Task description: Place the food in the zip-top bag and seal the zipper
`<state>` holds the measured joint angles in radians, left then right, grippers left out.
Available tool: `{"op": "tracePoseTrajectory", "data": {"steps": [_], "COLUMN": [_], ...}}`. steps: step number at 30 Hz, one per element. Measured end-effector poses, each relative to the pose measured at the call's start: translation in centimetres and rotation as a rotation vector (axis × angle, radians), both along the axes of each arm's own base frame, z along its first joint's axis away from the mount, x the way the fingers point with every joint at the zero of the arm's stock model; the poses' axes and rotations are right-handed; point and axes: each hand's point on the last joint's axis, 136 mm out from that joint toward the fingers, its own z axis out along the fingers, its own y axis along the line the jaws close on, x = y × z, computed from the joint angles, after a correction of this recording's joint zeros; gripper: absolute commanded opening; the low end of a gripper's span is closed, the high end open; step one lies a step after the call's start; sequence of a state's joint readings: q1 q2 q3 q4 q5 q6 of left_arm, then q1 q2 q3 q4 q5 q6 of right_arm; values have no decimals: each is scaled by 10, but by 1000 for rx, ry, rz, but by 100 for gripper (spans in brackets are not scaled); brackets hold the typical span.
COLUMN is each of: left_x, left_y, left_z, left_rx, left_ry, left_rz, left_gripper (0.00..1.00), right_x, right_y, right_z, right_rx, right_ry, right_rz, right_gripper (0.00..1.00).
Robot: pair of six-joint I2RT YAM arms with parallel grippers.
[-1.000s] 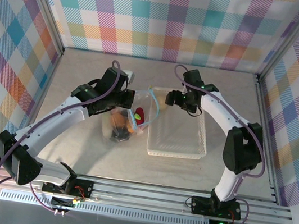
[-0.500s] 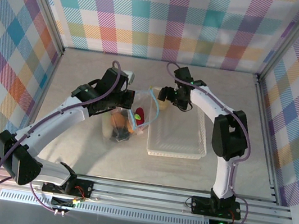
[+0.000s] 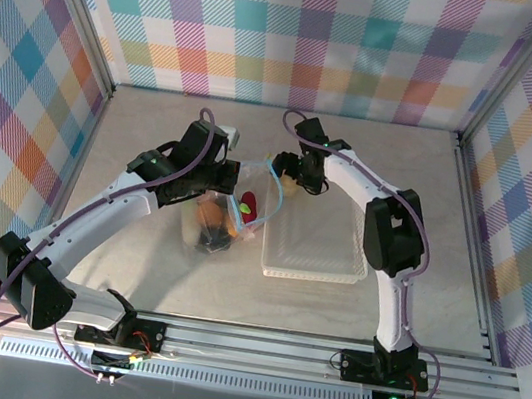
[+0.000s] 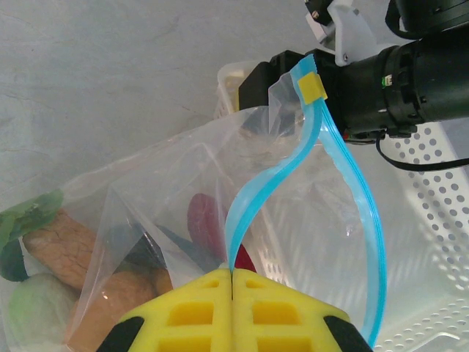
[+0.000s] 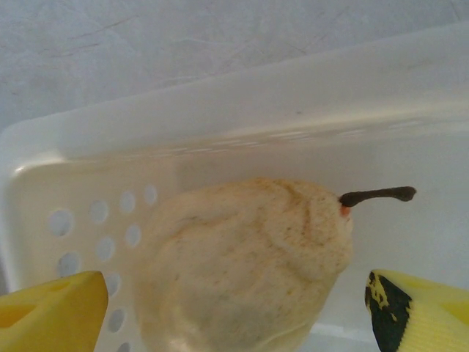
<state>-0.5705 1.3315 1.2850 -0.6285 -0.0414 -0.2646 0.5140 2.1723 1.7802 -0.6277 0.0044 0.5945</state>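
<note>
Plaid walls point(image 3: 302, 33) box in a grey tabletop point(image 3: 133, 270), and we see both arms reaching toward its middle. The zip-top bag point(image 4: 154, 191) lies on the tabletop left of the white basket point(image 3: 326, 234), with its mouth edge up against the basket's left rim.

The left tool point(image 4: 231, 290) is clamped on the zipper point(image 4: 352, 213). In the left wrist view we see its yellow fingers point(image 4: 183, 315) meet with no gap. One light-blue strip comes out from between them and curves away to a small yellow tab point(image 4: 314, 87) at the far end. The second strip runs back from that tab well apart from the first, so the bag mouth gapes.

Food already inside the bag:
- a tan bread-like piece point(image 4: 69, 246)
- a red piece point(image 4: 204, 220)
- a white rounded piece point(image 4: 33, 315)
- something green point(image 4: 29, 209), which we cannot identify

The right tool point(image 3: 291, 171) sits at the basket's far-left corner, just beside the tab end of the zipper. In the right wrist view its fingers are spread. A tan pear-shaped piece point(image 5: 242, 264) with a dark stem lies between them in the basket corner. We see a gap on each side of it, so this tool is open and grips nothing. That piece is in the basket, outside the bag and near its mouth.
</note>
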Motion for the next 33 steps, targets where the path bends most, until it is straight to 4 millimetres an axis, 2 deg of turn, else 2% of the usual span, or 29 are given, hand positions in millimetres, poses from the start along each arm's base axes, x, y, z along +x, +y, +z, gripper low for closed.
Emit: {"op": "tracePoseTrajectory", "data": {"steps": [4,14,16,20,23,26,29,33], "left_x": [0,0,0,0,-1,-1,-1,2], "left_y": [0,0,0,-1,-1,-3,-5,-8], "left_z": [0,0,0,0,0,-1,-4,-12], "left_rx": [0,0,0,-2,-5,-9,-10,-5], "left_ry": [0,0,0,2,3,9,17,36], "left_rz": [0,0,0,-3,-6,-13,-18,-23], "left_gripper": [0,0,0,0,0,0,0,0], "right_x": [0,-5,-6,-15,-24,-32,-39,-61], "right_y": [-3,-6,-6,-14,-25,-36,-45,-53], "right_z": [-6,-24,-26,-23,-9,17,54,113], "right_rx": [-19,-39,-40,-54,-75,-90,-86,-31], "right_ry": [7,51,52,41,14,-43,-124,-248], "right_rz": [-8,-10,-9,0,-1,4,17,54], "right_gripper": [90,79,75,58,54,54,54,54]}}
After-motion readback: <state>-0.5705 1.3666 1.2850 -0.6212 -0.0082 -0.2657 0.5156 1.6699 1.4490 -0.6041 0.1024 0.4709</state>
